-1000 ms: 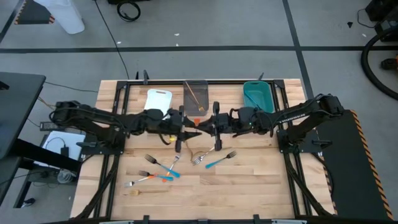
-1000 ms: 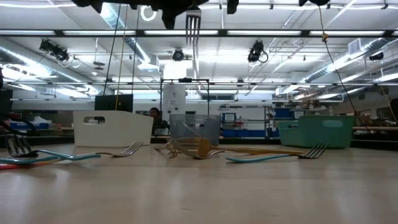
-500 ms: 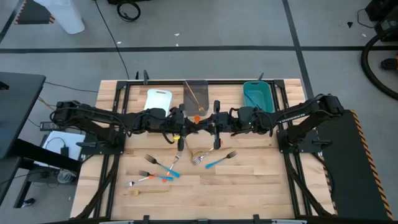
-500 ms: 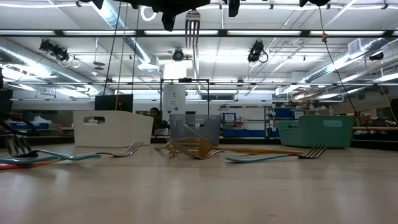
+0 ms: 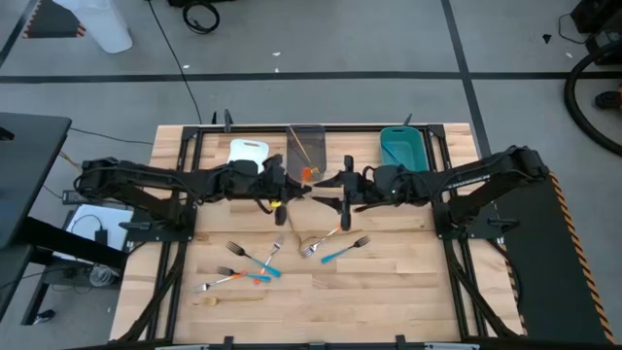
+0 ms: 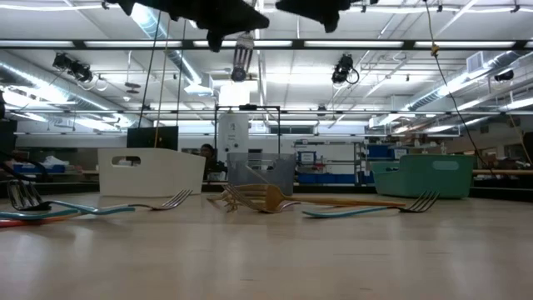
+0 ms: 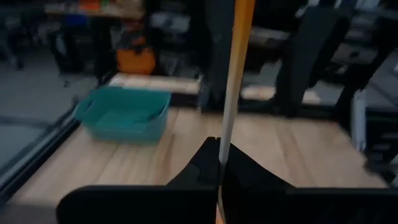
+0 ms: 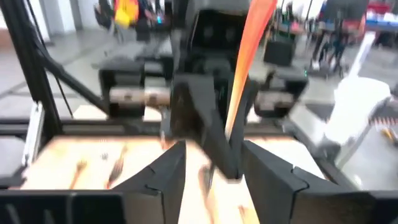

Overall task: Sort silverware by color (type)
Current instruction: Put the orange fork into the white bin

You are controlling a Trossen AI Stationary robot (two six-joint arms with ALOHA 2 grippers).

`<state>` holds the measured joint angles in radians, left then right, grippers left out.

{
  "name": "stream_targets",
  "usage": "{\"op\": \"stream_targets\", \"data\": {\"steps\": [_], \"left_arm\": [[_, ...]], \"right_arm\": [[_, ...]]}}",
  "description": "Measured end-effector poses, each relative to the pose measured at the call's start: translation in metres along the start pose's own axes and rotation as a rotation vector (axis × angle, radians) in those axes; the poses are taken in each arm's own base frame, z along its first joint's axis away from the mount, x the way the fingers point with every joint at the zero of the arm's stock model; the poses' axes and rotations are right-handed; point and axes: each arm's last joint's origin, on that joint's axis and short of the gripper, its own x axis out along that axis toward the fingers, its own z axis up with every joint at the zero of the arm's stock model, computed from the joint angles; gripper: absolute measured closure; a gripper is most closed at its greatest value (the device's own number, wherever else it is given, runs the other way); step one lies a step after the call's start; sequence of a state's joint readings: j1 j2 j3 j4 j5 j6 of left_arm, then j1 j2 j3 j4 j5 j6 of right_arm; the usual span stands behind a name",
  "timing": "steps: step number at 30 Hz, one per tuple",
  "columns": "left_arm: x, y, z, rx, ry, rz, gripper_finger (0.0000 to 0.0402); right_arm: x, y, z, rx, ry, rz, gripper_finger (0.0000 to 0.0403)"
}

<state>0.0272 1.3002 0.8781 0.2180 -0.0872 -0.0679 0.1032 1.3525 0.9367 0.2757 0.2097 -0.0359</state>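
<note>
Above the wooden bench (image 5: 389,282), toward twelve o'clock, the left gripper (image 5: 279,192) has its jaws clamped on the slim orange-handled fork (image 5: 294,182); the right gripper (image 5: 335,184) has its jaws spread, empty.

The bins are white (image 5: 247,153), grey (image 5: 305,146) and teal (image 5: 399,148), the table (image 5: 389,292) is pale wood, and the lifted fork (image 5: 307,175) has an orange handle.
</note>
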Motion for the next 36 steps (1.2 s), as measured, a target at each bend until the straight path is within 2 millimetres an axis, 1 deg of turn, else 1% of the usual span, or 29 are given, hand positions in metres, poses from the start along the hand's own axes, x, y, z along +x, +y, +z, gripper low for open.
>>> {"op": "stream_targets", "data": {"steps": [6,14,18,23,25,29,36], "left_arm": [[-0.014,0.018,0.002,-0.023,0.06,0.063,0.0397],[-0.027,0.031,0.003,-0.036,0.108,0.114,0.0397],[-0.033,0.037,0.005,-0.046,0.125,0.137,0.0397],[-0.04,0.043,0.003,-0.056,0.155,0.164,0.0397],[-0.042,0.046,0.006,-0.061,0.146,0.174,0.0397],[-0.05,0.051,0.003,-0.09,0.189,0.201,0.0397],[-0.071,0.06,-0.003,-0.136,0.303,0.268,0.0395]], "right_arm": [[-0.002,0.007,-0.016,0.032,0.156,0.014,0.0222],[-0.007,0.017,-0.036,0.056,0.181,-0.009,0.0222],[-0.01,0.022,-0.05,0.08,0.185,-0.013,0.0222],[-0.013,0.025,-0.06,0.105,0.197,-0.003,0.0222],[-0.013,0.027,-0.063,0.113,0.204,0.0,0.0222],[-0.016,0.032,-0.068,0.15,0.217,0.019,0.0222],[-0.019,0.041,-0.07,0.161,0.227,0.097,0.0222]]}}
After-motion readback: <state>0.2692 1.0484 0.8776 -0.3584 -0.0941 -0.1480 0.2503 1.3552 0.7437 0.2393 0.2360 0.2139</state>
